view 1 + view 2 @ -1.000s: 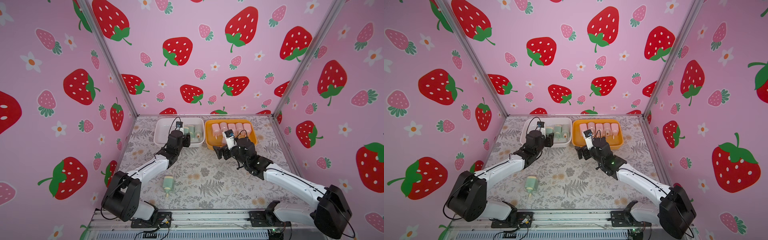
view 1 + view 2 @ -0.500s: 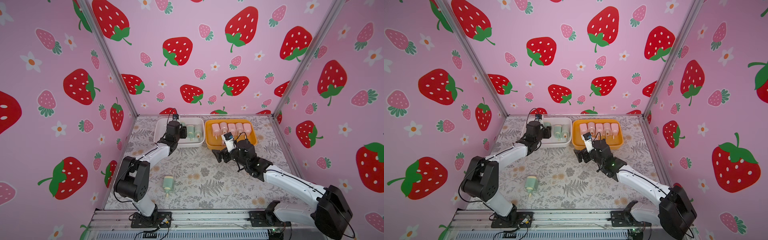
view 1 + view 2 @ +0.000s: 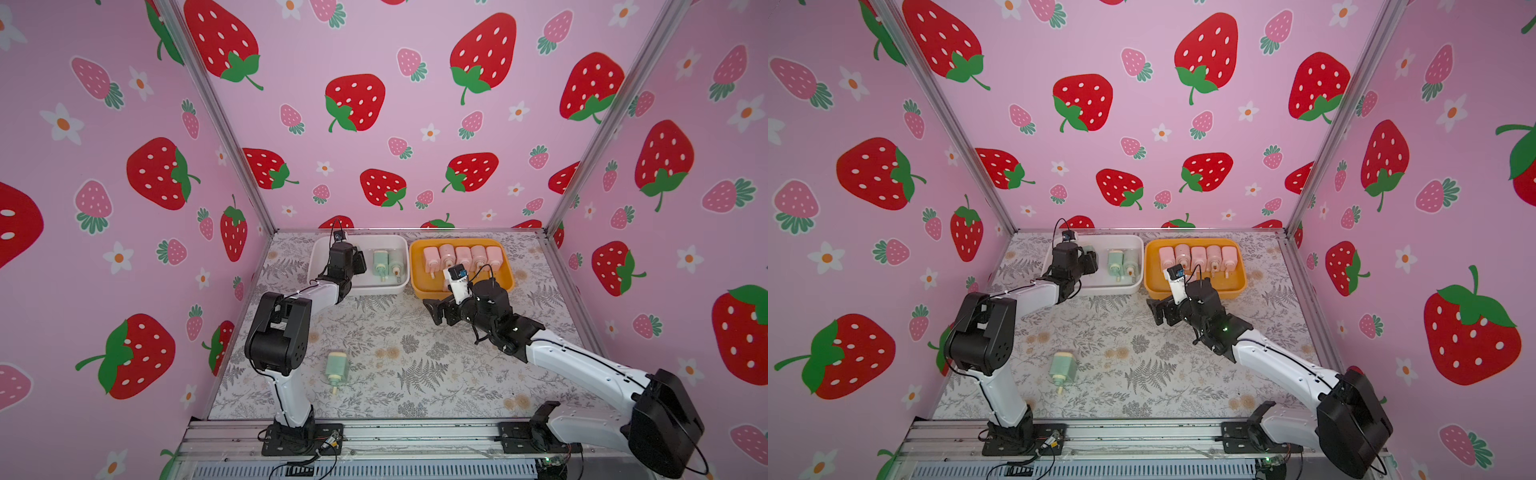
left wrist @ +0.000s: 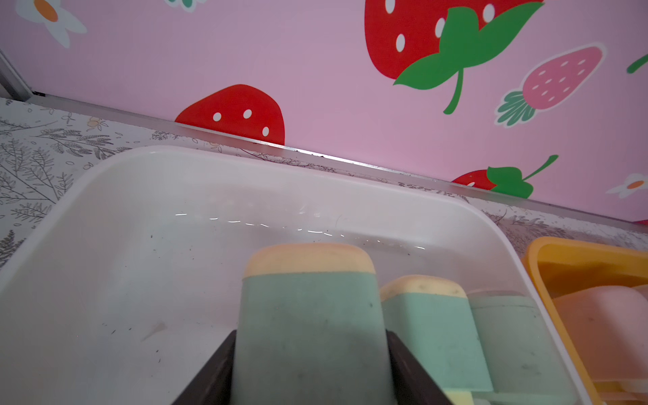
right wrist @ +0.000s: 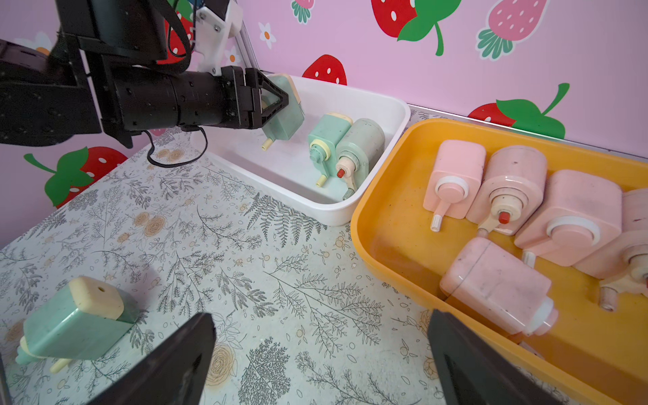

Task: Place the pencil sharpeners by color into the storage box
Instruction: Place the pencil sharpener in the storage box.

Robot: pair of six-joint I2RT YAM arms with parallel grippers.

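L elbow [image 3: 278, 332] raised since; L gripper [image 5: 283, 102] grips mint sharpener [image 5: 292, 121] over white bin [image 3: 357, 289], room at 9 o'clock. R gripper [image 5: 322, 357] wide, empty, by orange bin [image 5: 385, 157] rim.

green sharpeners [image 5: 77, 322]: 4 | pink sharpeners [image 5: 452, 175]: likely 6 | boxes [image 5: 350, 96]: 2

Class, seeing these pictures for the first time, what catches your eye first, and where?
The pink walls covered in big red strawberries dominate. At the back of the floral table, an orange tray holds pink pencil sharpeners beside a white tray, over which the left pincer grips a mint green pencil sharpener. Another green sharpener lies alone near the front.
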